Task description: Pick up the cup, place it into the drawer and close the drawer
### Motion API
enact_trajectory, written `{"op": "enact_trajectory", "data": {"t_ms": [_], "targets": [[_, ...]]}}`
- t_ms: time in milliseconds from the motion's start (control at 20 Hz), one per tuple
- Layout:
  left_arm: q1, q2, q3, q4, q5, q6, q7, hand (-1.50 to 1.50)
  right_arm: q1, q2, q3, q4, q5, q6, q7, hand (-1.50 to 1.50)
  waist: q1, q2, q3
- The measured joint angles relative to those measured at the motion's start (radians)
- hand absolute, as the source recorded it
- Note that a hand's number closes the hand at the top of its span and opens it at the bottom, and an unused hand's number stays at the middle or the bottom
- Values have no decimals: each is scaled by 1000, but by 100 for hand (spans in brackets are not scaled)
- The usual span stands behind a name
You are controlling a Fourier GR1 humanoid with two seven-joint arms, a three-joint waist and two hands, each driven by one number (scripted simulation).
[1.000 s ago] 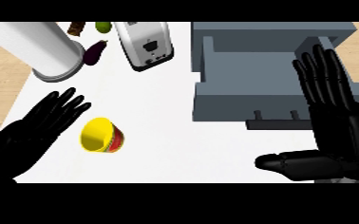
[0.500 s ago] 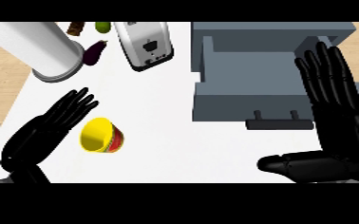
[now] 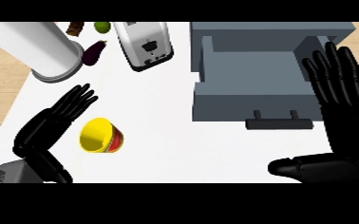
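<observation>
White smooth counter (image 3: 168, 123) bears a round yellow cup (image 3: 101, 135) beside the left hand (image 3: 52, 121), fingers released.

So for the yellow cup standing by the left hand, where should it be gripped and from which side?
Probably across its body. The cup stands upright on the counter, its yellow mouth facing up, its red wall toward the right. The left hand is open just left of it, not touching. Coming from the left and above, fingers over the red wall and thumb near the rim looks most workable.
</observation>
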Motion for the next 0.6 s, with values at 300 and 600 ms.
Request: {"op": "enact_trajectory", "data": {"t_ms": [300,600], "targets": [[-16,22,-16,162,-149,36,-154,-150,-16,7,6,5,5,-6,13,-150,0,0,0],[-48,34,-52,295,-238,105,-270,-150,-5,22,36,-13,32,-16,24,-150,-2,0,0]]}}
